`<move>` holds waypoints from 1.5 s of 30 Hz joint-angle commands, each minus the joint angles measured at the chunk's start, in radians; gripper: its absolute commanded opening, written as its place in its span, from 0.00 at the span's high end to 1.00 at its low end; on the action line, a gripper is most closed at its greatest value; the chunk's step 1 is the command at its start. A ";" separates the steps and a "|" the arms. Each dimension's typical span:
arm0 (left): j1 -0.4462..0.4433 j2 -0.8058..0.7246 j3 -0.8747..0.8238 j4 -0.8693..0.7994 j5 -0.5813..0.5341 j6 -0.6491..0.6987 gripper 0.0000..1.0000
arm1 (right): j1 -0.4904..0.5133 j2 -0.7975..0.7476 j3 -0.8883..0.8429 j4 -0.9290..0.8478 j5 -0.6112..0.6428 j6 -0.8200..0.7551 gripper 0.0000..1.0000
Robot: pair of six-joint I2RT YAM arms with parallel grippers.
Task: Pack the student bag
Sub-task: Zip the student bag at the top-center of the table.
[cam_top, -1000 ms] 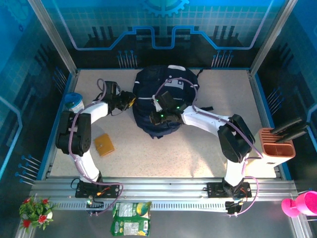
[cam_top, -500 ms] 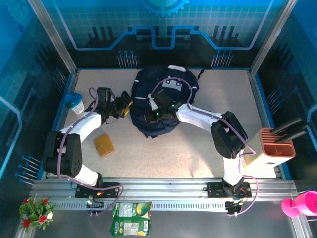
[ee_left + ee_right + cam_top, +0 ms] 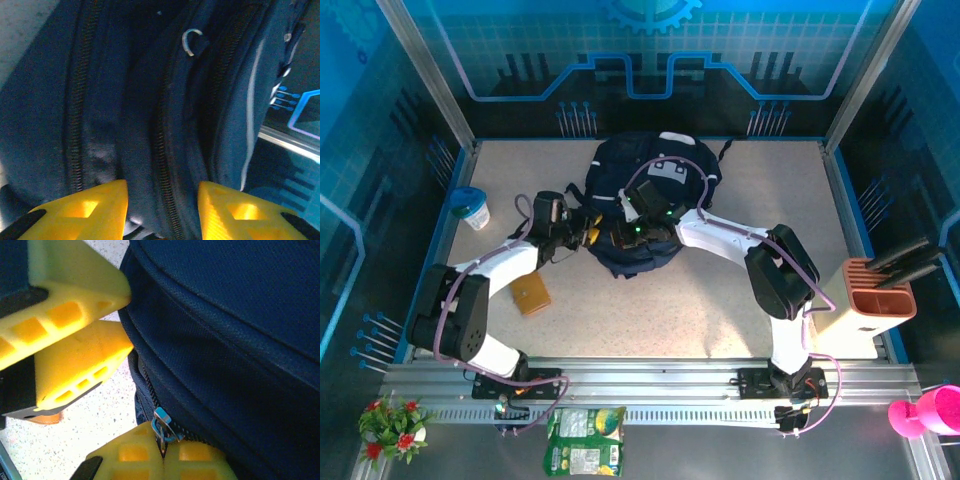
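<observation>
The student bag (image 3: 655, 180), a dark navy backpack with a white patch, lies at the back middle of the table. My right gripper (image 3: 626, 233) sits on its near left edge. In the right wrist view this gripper (image 3: 162, 452) is shut on the bag's small metal zipper pull (image 3: 163, 421). My left gripper (image 3: 588, 232) is at the bag's left side, open. In the left wrist view its yellow fingers (image 3: 90, 210) stand apart with the bag's fabric and a zipper line (image 3: 165, 150) between them. The left gripper's fingers (image 3: 70, 315) also show close by in the right wrist view.
A brown wallet (image 3: 530, 293) lies on the table near the left arm. A cup with a blue lid (image 3: 472, 207) stands at the far left. An orange holder (image 3: 880, 295) sits at the right edge. A snack packet (image 3: 585, 440) lies in front of the rail.
My left gripper has swung right and nearer, from beside the bag's left edge to its lower left corner, close to the right gripper. The right gripper shifted slightly left on the bag.
</observation>
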 commanded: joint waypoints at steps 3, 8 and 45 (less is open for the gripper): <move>-0.011 0.045 0.016 0.066 0.004 -0.025 0.59 | 0.019 0.000 0.011 0.066 -0.070 -0.006 1.00; -0.016 0.067 0.034 0.058 0.005 -0.013 0.65 | 0.021 -0.007 0.003 0.061 -0.066 -0.012 1.00; 0.048 0.255 0.313 -0.157 0.096 0.288 0.95 | -0.156 -0.345 -0.387 0.002 0.223 -0.036 1.00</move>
